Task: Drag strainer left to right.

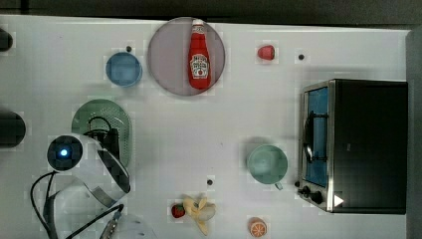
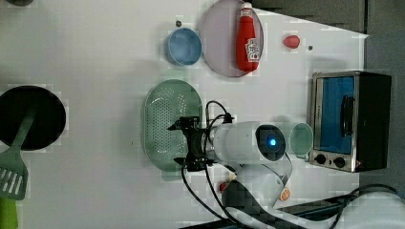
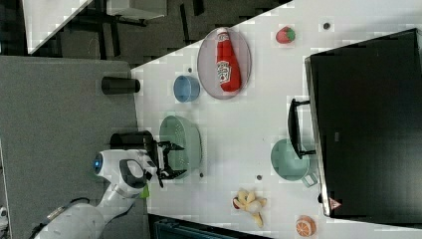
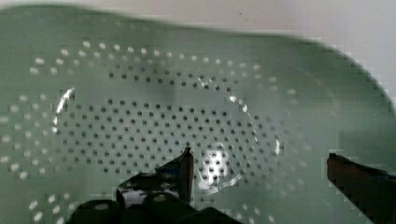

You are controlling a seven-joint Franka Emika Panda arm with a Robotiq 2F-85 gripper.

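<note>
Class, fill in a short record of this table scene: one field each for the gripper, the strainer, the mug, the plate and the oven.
gripper: open, over the strainer, nothing held
strainer: pale green, perforated, at the top view's left, below the blue bowl
mug: teal, just to the top view's left of the toaster oven
plate: grey, ketchup bottle lying on it
oven: toaster oven, at the top view's right edge, door shut
</note>
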